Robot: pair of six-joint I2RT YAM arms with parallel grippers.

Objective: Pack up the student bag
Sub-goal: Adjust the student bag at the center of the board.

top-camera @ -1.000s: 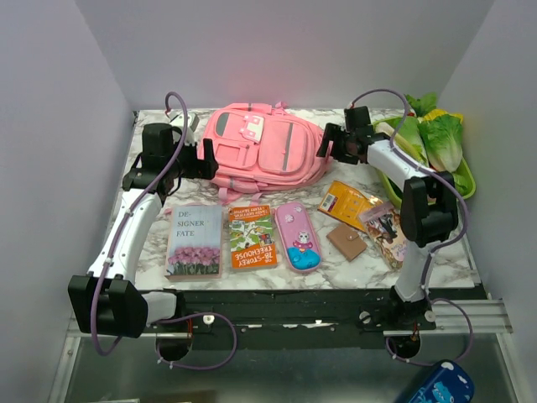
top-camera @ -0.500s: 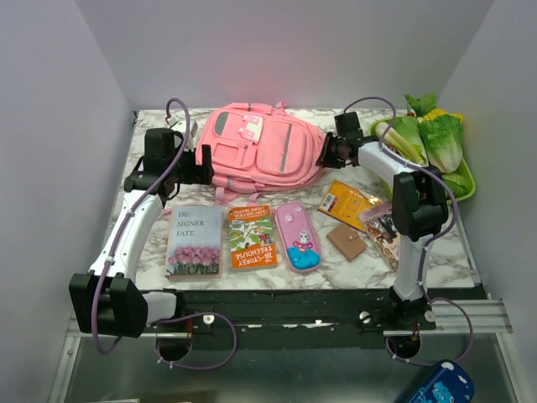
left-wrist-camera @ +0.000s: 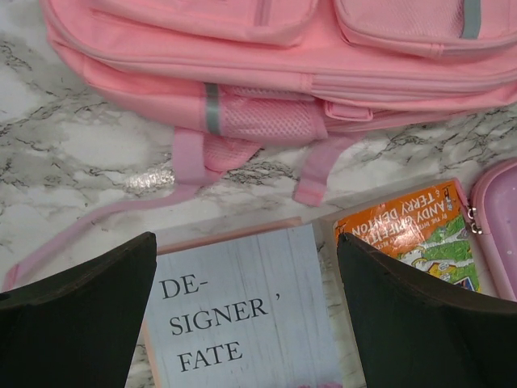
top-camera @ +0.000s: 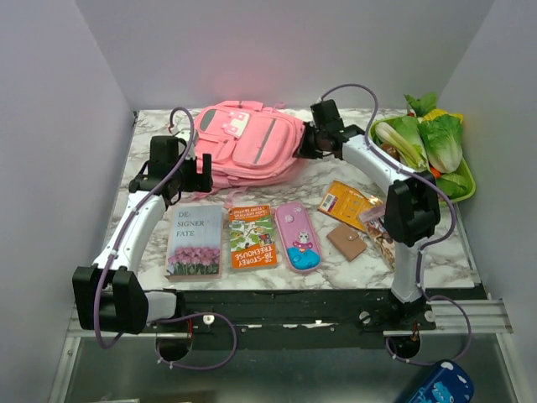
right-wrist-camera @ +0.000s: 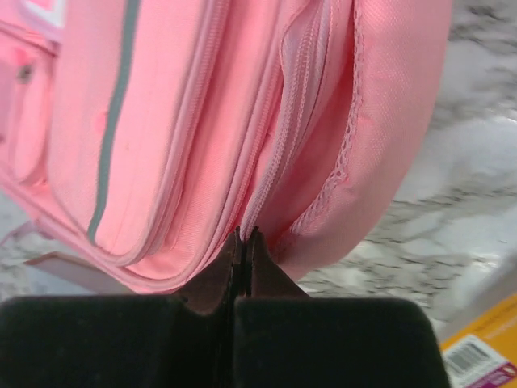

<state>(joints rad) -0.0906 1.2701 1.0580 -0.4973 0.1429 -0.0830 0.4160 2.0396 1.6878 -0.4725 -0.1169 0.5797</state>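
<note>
Both right fingers (right-wrist-camera: 216, 284) tight on zip (right-wrist-camera: 271, 158) of student bag (right-wrist-camera: 153, 121)

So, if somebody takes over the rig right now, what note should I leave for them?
Left hand open, empty, above the Designer Fate book.
Right hand shut at a zip seam of the student bag; whether it pinches the pull, I cannot tell.
Bag lies at the back, no pocket visibly open.
Done: nothing packed.
Left: open the bag, load that book, the orange book, the pencil case.

Far middle: student bag (top-camera: 243, 143)
Before it, left to right: book (top-camera: 195, 241), second book (top-camera: 252, 236), pencil case (top-camera: 298, 237); vegetables (top-camera: 436, 143) far right.
</note>
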